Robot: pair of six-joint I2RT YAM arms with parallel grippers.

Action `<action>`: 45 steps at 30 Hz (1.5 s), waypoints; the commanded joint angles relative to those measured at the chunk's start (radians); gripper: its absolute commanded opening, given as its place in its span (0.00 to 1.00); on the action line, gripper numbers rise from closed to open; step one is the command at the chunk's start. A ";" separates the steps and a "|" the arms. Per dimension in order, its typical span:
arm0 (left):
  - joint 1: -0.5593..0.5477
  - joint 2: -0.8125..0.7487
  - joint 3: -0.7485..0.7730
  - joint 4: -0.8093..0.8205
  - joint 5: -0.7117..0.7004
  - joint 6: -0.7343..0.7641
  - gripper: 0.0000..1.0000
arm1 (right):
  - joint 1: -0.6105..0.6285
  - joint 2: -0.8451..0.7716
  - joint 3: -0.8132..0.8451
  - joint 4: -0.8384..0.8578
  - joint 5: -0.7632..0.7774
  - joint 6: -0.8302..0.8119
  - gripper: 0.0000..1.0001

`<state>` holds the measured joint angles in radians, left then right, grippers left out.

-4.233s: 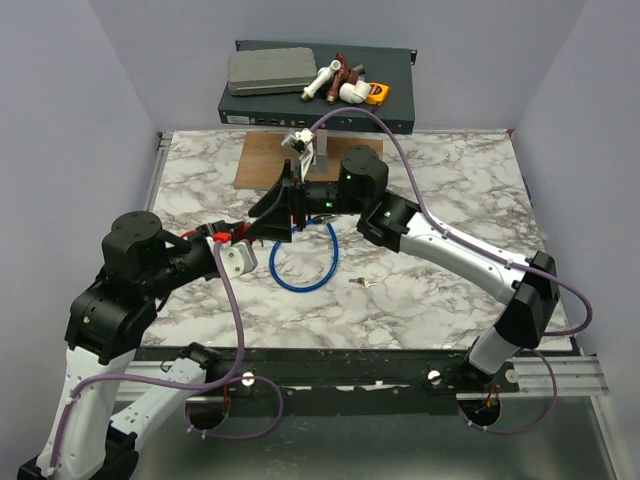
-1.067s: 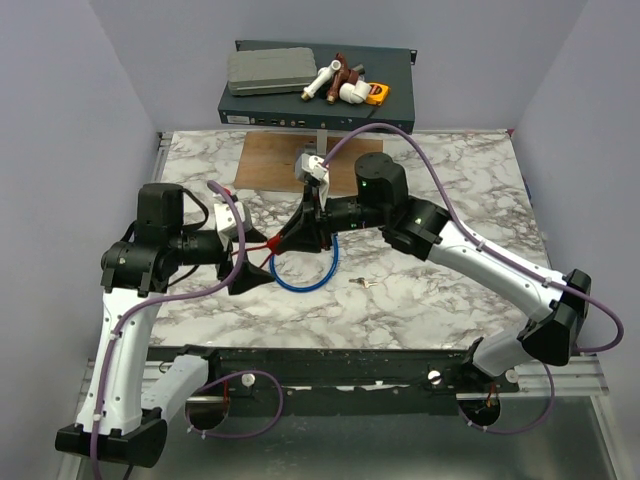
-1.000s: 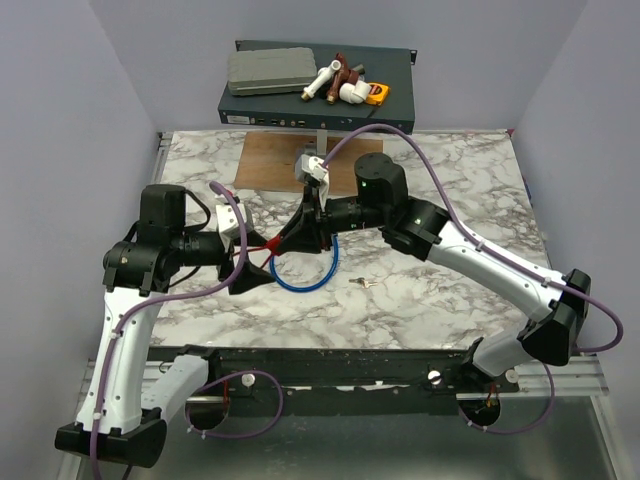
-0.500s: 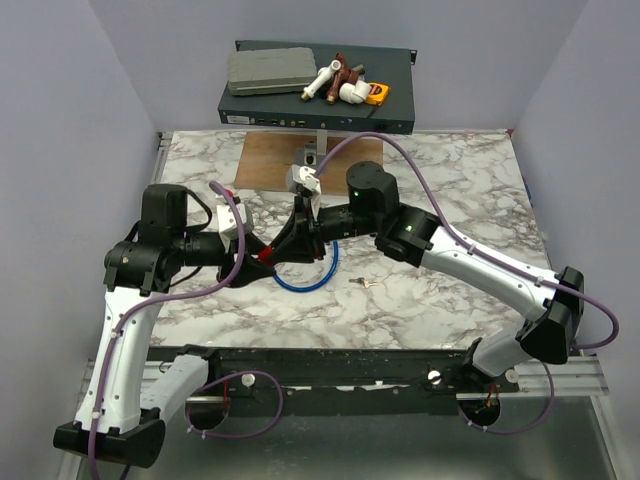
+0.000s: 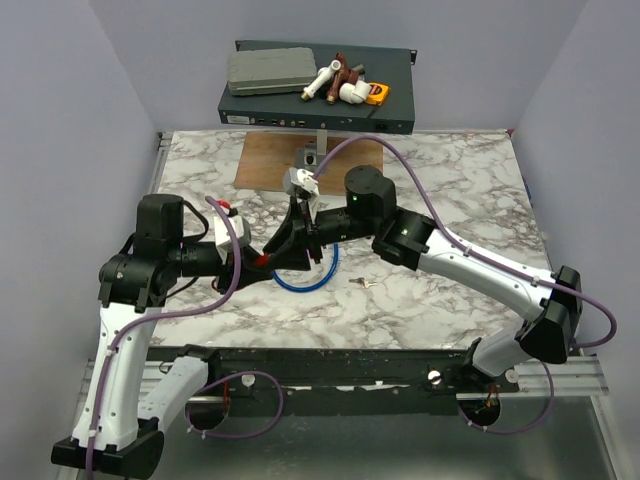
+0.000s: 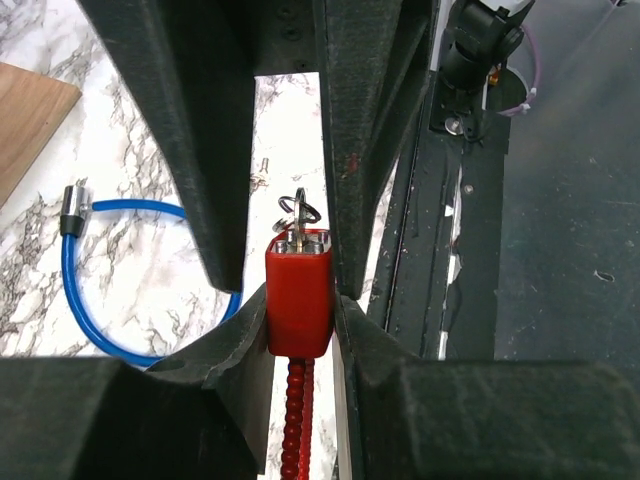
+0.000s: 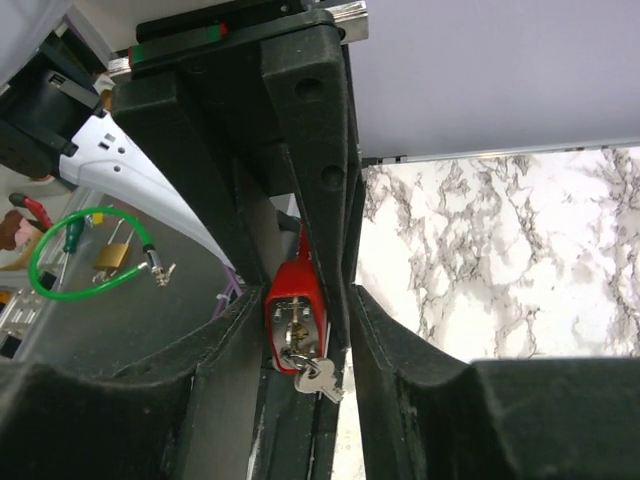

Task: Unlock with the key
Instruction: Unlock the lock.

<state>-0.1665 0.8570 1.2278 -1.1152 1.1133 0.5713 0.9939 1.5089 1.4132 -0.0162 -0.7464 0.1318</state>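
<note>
A small red lock body (image 6: pixel 298 300) with a red beaded cable (image 6: pixel 292 420) hangs above the table between both grippers. The silver key (image 7: pixel 322 380) sits in the lock's metal face (image 7: pixel 297 325), and its ring (image 6: pixel 300 212) shows in the left wrist view. My left gripper (image 6: pixel 298 320) is shut on the lock's sides. My right gripper (image 7: pixel 305 350) faces it from the other side with its fingers (image 6: pixel 215 150) standing loosely around the lock, a gap of table showing beside one. In the top view both meet at the red spot (image 5: pixel 262 259).
A blue cable loop (image 5: pixel 300 275) with a metal plug (image 6: pixel 72 208) lies under the grippers. Another small key (image 5: pixel 362 282) lies to its right. A wooden board (image 5: pixel 270 160) and a black box (image 5: pixel 315 100) with parts on top are behind. A green cable (image 7: pixel 90 250) and brass padlock (image 7: pixel 108 258) show off the table.
My left gripper's jaws have come together on the red lock. The right gripper's jaws are closer together than before but now easing apart, and both arms have shifted slightly left.
</note>
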 commanded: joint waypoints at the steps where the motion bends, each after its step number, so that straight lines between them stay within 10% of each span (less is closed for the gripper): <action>1: -0.008 -0.044 -0.011 -0.004 -0.008 -0.002 0.00 | 0.003 -0.025 -0.016 0.023 0.018 0.025 0.47; 12: -0.031 -0.031 0.056 -0.209 -0.100 0.137 0.00 | -0.020 -0.164 -0.020 -0.174 0.121 -0.075 0.55; 45: -0.103 0.038 0.137 -0.250 -0.189 0.139 0.00 | -0.020 -0.077 -0.115 0.091 -0.103 0.113 0.28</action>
<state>-0.2623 0.8898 1.3499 -1.3853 0.9165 0.7246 0.9733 1.4097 1.3132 0.0444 -0.8474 0.2363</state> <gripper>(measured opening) 0.234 0.279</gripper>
